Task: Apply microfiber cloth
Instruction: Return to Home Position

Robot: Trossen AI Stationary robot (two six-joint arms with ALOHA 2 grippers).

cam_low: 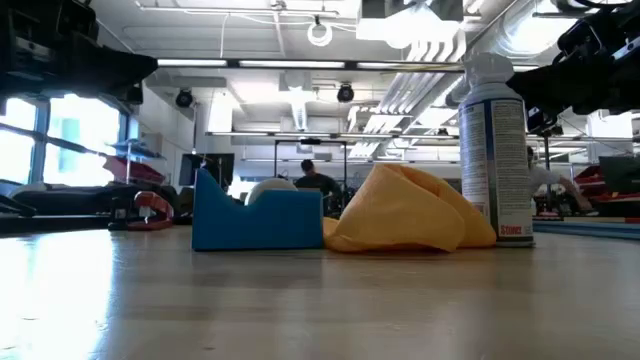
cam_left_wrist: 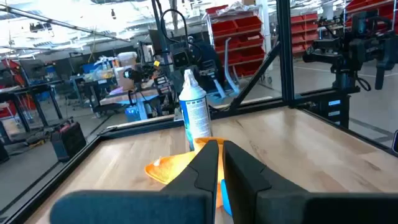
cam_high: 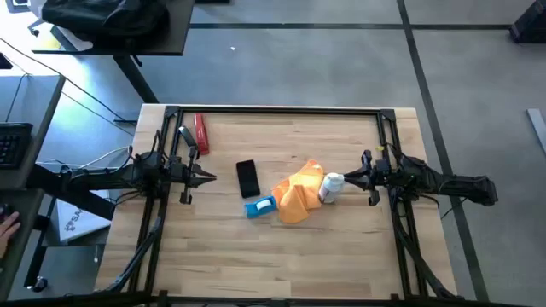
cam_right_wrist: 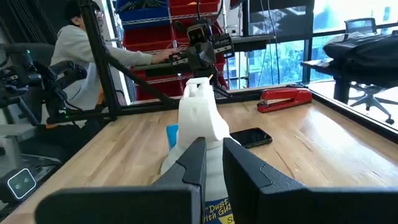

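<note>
1. Orange cloth (cam_high: 297,198) lies in a soft heap near the middle of the table (cam_high: 281,256). No gripper touches it.
2. The black phone (cam_high: 247,177) lies flat just left of the cloth. It is bare, with nothing on it.
3. A blue block (cam_high: 260,207) sits right by the cloth's left edge. A white bottle (cam_high: 331,186) stands right by its right edge.
4. I think the wiping is done, because the cloth is put down and both grippers are away from it. Only resting the arms seems left to do.
5. The left gripper (cam_high: 212,177) is left of the phone and points at the middle. Its fingers (cam_left_wrist: 239,168) are pressed together and hold nothing.
6. The right gripper (cam_high: 345,180) is just right of the bottle and points back at it. Its fingers (cam_right_wrist: 242,165) are a little apart, with a thin gap. They hold nothing.
7. Both arms reach in flat and level from the two sides and face each other.
</note>
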